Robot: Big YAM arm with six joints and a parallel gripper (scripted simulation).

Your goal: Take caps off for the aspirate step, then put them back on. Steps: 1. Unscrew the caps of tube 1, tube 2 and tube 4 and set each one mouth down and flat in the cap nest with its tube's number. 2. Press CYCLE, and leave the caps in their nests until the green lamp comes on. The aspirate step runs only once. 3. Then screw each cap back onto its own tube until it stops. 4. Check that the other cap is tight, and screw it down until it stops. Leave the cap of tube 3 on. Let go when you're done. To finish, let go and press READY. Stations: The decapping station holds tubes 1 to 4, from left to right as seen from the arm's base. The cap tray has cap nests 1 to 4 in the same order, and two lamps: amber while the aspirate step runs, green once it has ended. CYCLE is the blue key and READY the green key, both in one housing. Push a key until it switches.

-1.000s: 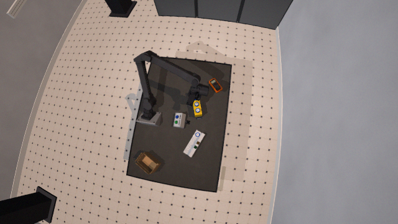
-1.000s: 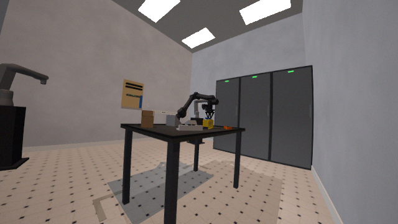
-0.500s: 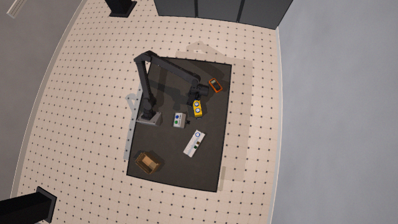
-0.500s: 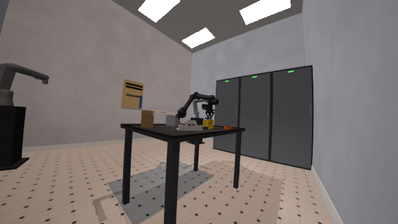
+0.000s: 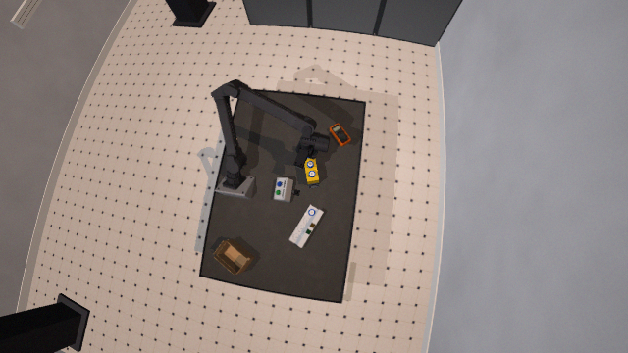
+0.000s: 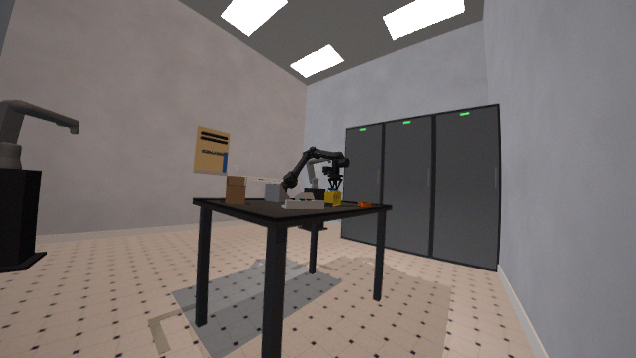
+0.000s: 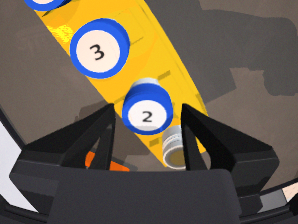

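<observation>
Yellow under the gripper (image 5: 309,155) (image 6: 334,188) (image 7: 148,106), the decapping station (image 5: 313,181) (image 6: 332,199) (image 7: 137,27) stood on the dark tabletop (image 5: 270,255) (image 6: 258,208) (image 7: 240,107). The fingers were apart, on either side of cap 2 (image 7: 146,116), with a gap showing at each side of it. Cap 2 was at tube 2, showing its number; whether its thread was engaged could not be told. Tube 1 (image 7: 175,152) stood uncapped at the station's left end, as seen from the arm's base. Cap 3 (image 5: 310,164) (image 7: 99,49) and cap 4 (image 5: 312,174) (image 7: 47,3) were on their tubes, farther right.

The white cap tray (image 5: 299,238) (image 6: 304,204) lay to the right of the station, with 1 blue-rimmed cap (image 5: 312,212) at its left end. Nearer the base was the pale housing (image 5: 286,197), its blue key (image 5: 279,184) left of the green key (image 5: 278,192). An orange meter (image 5: 340,134) (image 6: 364,204) (image 7: 111,164) lay far left, and a cardboard box (image 5: 234,256) (image 6: 236,190) stood near right.
</observation>
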